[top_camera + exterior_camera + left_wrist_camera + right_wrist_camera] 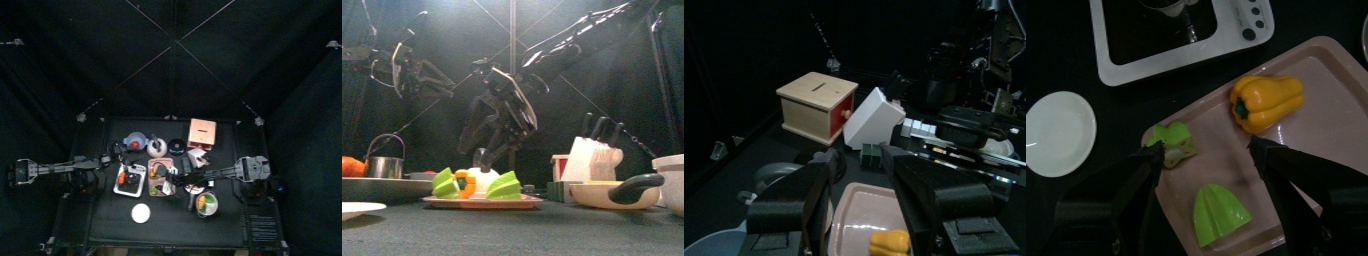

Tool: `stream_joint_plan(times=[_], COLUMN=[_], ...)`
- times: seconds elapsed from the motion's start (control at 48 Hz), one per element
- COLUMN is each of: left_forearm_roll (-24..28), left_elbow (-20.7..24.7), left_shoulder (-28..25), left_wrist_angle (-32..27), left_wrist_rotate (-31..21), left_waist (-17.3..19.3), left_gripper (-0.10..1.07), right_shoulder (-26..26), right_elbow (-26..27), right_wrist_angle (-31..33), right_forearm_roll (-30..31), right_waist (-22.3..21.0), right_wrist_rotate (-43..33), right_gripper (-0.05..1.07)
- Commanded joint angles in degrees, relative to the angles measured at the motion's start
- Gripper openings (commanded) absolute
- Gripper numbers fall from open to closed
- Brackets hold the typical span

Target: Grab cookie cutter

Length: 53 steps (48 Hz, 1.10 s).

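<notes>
Near: pink tray [1327, 70] w/ yellow pepper [1267, 102]; two green cookie cutters [1221, 214] on it. R gripper [1204, 160] jaws wide, empty, hovering over tray; one tip by smaller green cutter [1176, 143]. Risk: jaws straddle the tray rim, shove cutter. Far: L gripper [865, 195] wide, idle.

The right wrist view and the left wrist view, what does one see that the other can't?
Only the right wrist view shows two green cutters, a white round plate and a white toy stove.

Only the left wrist view shows a wooden box and a white knife block.

Both show a yellow pepper and a pinkish tray under open jaws.
</notes>
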State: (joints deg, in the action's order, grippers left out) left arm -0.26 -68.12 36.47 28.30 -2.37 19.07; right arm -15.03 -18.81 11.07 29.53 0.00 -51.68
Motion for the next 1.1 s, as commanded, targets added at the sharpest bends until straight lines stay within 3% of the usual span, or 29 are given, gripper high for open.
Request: stream_joint_plan(times=[0.0,0.188,0.333,0.5,0.646,0.75,0.896,1.083], left_forearm_roll=[-0.1,-0.1,-0.1,-1.1,-0.5,-0.6,-3.7,-10.5], left_elbow=[0.7,0.9,1.8,4.0,7.9,9.7,11.4,14.5], left_shoulder=[0.2,0.4,0.6,0.7,2.0,2.7,3.7,5.4], left_wrist_angle=[0.2,-0.6,-4.7,-16.3,-34.6,-44.4,-53.2,-60.2], left_wrist_rotate=[-0.1,-0.1,-0.2,-0.1,-0.1,-0.4,-1.4,-3.5], left_waist=[0.2,0.2,0.1,-0.5,-4.3,-7.5,-10.2,-10.5], left_gripper=[0.8,0.8,0.8,0.8,0.81,0.81,0.81,0.81], right_shoulder=[4.7,9.8,12.5,14.7,17.2,19.5,22.7,26.0], right_elbow=[-0.4,-3.9,-4.7,-5.3,-7.7,-10.5,-13.9,-16.7], right_wrist_angle=[-1.1,-7.3,-9.2,-9.2,-9.6,-11.7,-14.9,-17.5], right_forearm_roll=[-0.4,0.9,4.6,9.6,10.5,9.6,9.8,10.4], right_waist=[-0.4,-2.1,-3.3,-4.2,-6.2,-7.6,-7.7,-7.6], right_wrist_rotate=[-0.2,0.7,0.7,0.4,-0.1,0.0,0.4,0.8], right_gripper=[0.98,0.98,0.98,0.98,0.98,0.98,0.98,0.98])
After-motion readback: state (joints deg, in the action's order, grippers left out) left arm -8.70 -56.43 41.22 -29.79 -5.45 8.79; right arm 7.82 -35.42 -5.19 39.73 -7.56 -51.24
